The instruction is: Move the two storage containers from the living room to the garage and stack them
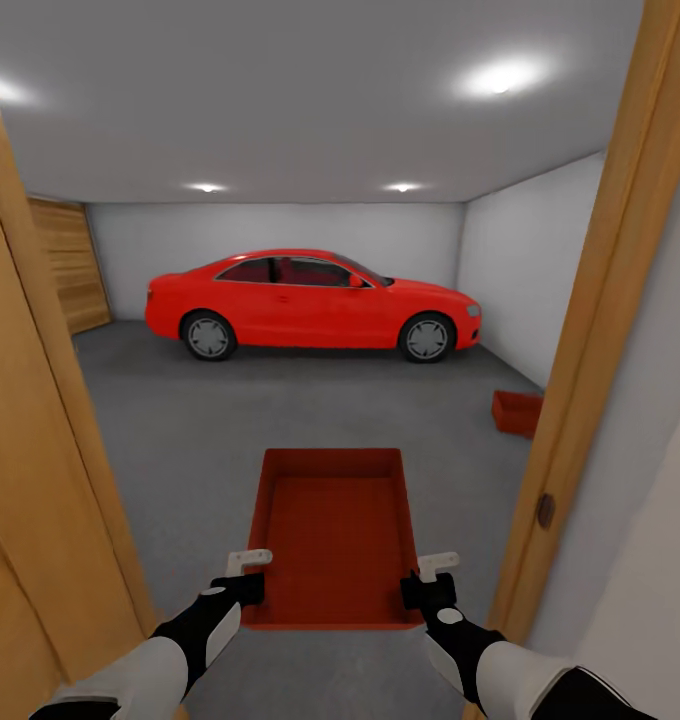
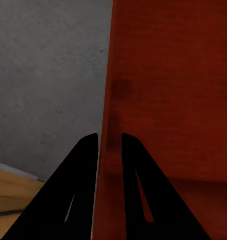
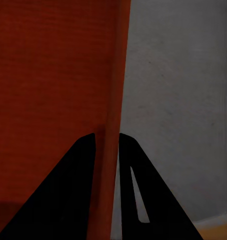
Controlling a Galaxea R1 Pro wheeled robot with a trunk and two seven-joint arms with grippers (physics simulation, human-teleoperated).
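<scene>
Holding a plain, unlabelled orange-red container between both grippers, I see the left gripper and right gripper each pinching a side wall; another container sits far ahead on the concrete floor.

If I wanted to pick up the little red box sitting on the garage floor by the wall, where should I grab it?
Probably by its thin top rim. The storage container on the floor sits upright, open on top, near the right wall, partly hidden by the door frame. Come down from above and pinch a side wall, as the left end effector and right end effector pinch the carried container.
</scene>
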